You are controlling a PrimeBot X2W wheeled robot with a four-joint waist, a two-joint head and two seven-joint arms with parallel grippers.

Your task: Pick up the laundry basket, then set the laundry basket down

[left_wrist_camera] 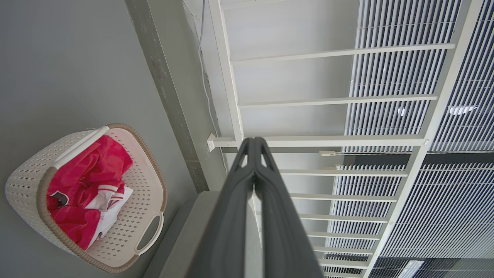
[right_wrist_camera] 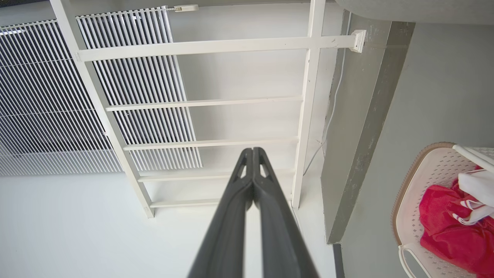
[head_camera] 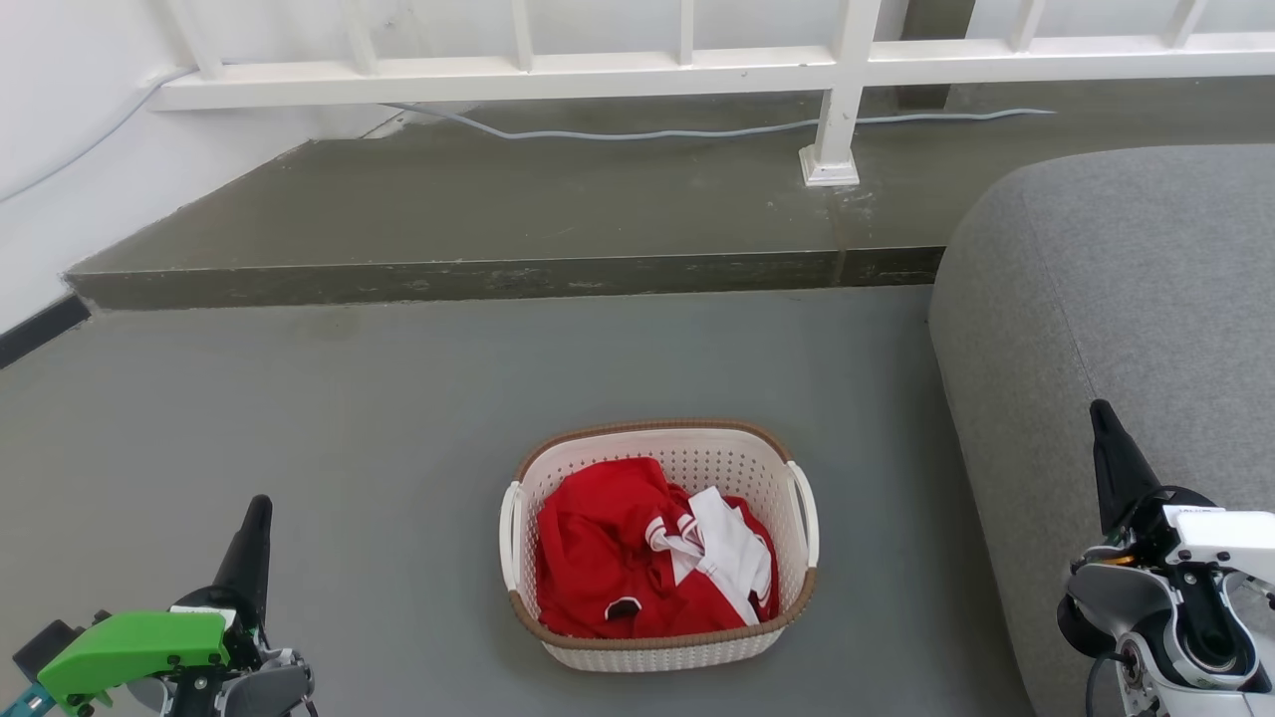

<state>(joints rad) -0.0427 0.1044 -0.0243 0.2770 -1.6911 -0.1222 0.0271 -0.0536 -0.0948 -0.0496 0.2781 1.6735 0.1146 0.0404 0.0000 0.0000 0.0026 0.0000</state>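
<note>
The laundry basket [head_camera: 697, 463] stands upright on the grey floor at the middle of the head view, cream-white and perforated, with a brown rim and a white handle on each side. Red and white clothes [head_camera: 647, 558] lie inside it. My left gripper [head_camera: 257, 513] is at the lower left, well apart from the basket, its fingers pressed together on nothing. My right gripper [head_camera: 1101, 418] is at the lower right beside the sofa, also shut and empty. The basket [left_wrist_camera: 27, 181] appears at the left of the left wrist view, behind my shut left gripper [left_wrist_camera: 254, 141]. It [right_wrist_camera: 424, 173] sits at the right edge of the right wrist view, beside my shut right gripper [right_wrist_camera: 252, 150].
A grey sofa [head_camera: 1126, 299] fills the right side, close to the basket's right handle. Behind the basket a raised concrete step [head_camera: 498, 274] crosses the floor, with a white railing [head_camera: 837, 90] and a grey cable [head_camera: 697, 129] on it. A white wall is at the left.
</note>
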